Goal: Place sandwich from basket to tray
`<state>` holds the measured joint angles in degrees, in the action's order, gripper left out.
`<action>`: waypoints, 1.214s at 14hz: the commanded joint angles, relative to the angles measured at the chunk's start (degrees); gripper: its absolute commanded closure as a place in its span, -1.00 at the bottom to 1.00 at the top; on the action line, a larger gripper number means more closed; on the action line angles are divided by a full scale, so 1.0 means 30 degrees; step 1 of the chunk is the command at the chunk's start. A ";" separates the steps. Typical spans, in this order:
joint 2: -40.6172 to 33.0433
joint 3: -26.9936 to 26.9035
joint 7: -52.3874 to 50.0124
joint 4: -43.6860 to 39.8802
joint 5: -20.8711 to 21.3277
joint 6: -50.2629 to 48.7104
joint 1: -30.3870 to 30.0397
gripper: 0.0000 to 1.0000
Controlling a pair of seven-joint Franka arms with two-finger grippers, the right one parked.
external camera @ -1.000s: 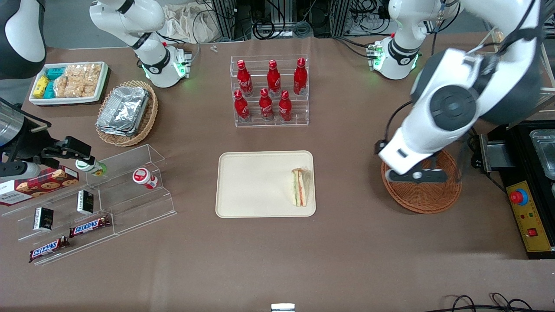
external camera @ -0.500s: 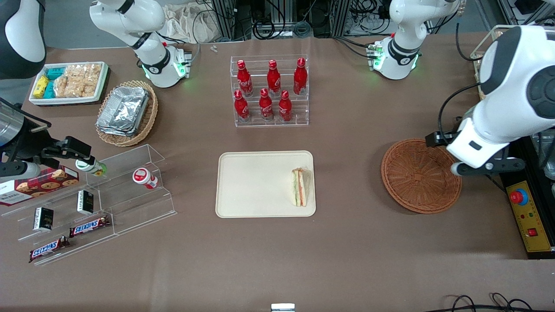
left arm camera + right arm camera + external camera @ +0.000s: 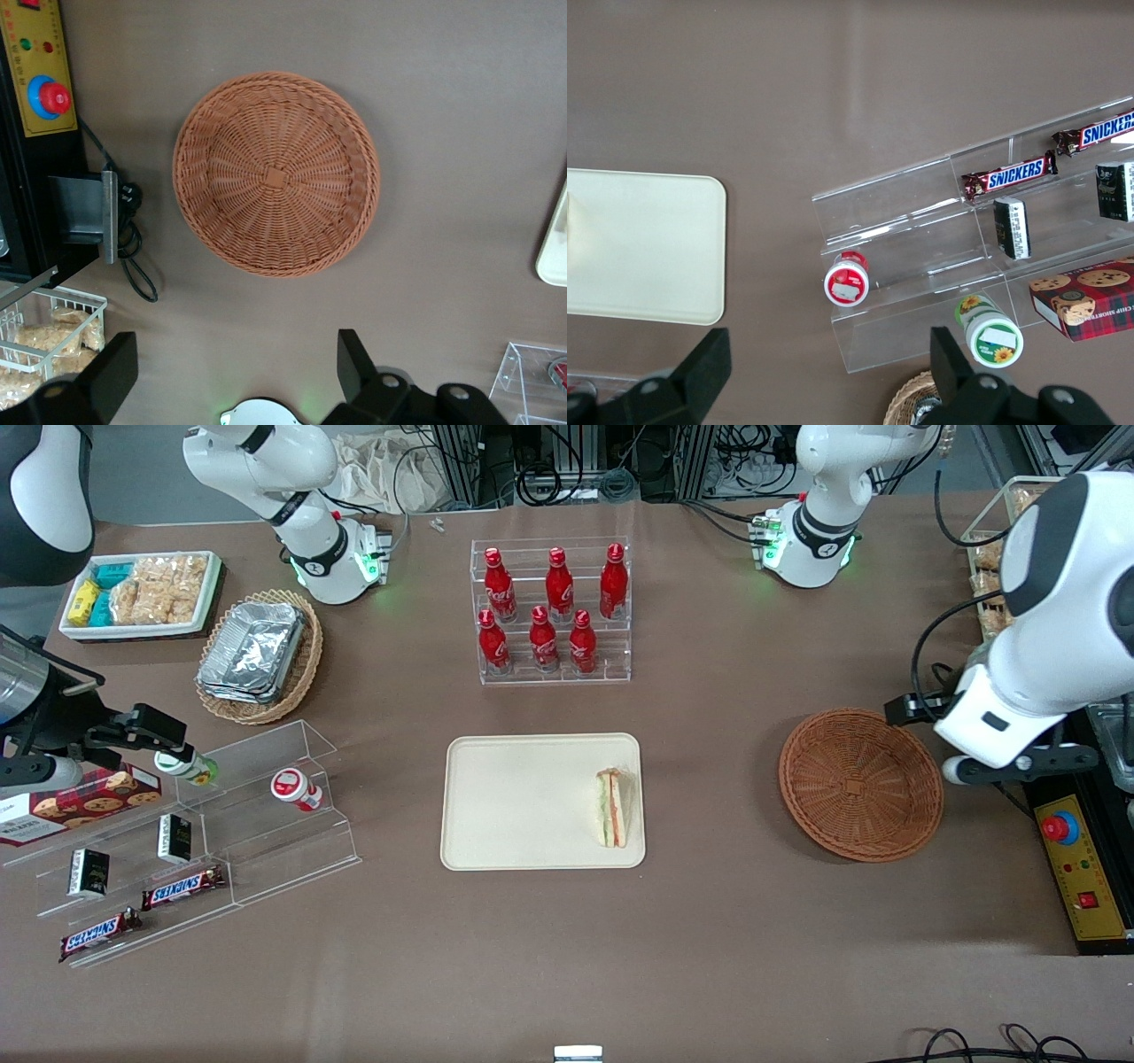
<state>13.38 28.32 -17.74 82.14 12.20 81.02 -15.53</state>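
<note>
The sandwich (image 3: pixel 611 808) lies on the cream tray (image 3: pixel 523 802), at the tray's edge nearest the basket. The reddish-brown wicker basket (image 3: pixel 859 784) stands empty toward the working arm's end of the table; it also shows in the left wrist view (image 3: pixel 276 173). My left gripper (image 3: pixel 1019 764) hangs above the table just outside the basket's rim, toward the working arm's end. In the left wrist view the gripper (image 3: pixel 235 354) is open wide, with nothing between its fingers. An edge of the tray (image 3: pixel 554 248) shows in that view too.
A clear rack of red bottles (image 3: pixel 554 611) stands farther from the camera than the tray. A tan basket of foil containers (image 3: pixel 257 655), a white snack tray (image 3: pixel 142 593) and an acrylic snack shelf (image 3: pixel 195 841) lie toward the parked arm's end. A control box (image 3: pixel 1076 859) sits beside the basket.
My left arm has swung off from above the basket toward the working arm's end of the table, uncovering the empty basket. The sandwich and tray have not moved.
</note>
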 commanded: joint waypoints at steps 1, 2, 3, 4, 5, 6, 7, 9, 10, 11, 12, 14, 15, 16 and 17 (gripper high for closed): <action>-0.0475 0.0113 0.0228 0.0306 -0.0257 0.0207 -0.0801 -1.00; -0.0533 0.0054 0.0257 0.0336 -0.0286 0.0354 -0.0714 -1.00; -0.0592 -0.0700 0.0577 0.0365 -0.0577 0.0588 -0.0423 -1.00; -0.0825 -0.2651 0.1363 0.0366 -0.1595 0.0996 0.0885 -1.00; -0.1291 -0.5426 0.2183 0.0656 -0.2446 0.1232 0.2697 -1.00; -0.1905 -0.7571 0.2858 0.1587 -0.2832 0.1786 0.4310 -1.00; -0.2752 -0.8434 0.3387 0.2843 -0.3039 0.2806 0.4935 -1.00; -0.4336 -0.8501 0.3509 0.5627 -0.3041 0.5877 0.5000 -1.00; -0.4314 -0.8501 0.3539 0.5755 -0.2954 0.6154 0.5000 -1.00; -0.4023 -0.8530 0.3539 0.5234 -0.2953 0.6070 0.5000 -1.00; -0.3469 -0.8530 0.3510 0.4475 -0.3040 0.5808 0.5000 -1.00; -0.2444 -0.8530 0.3510 0.2689 -0.3041 0.4173 0.5000 -1.00; -0.2090 -0.8501 0.3539 0.1955 -0.3070 0.3439 0.5000 -1.00; -0.2000 -0.8501 0.3510 0.1687 -0.3070 0.3113 0.5000 -1.00; -0.2057 -0.8530 0.3452 0.1713 -0.3070 0.3052 0.5000 -1.00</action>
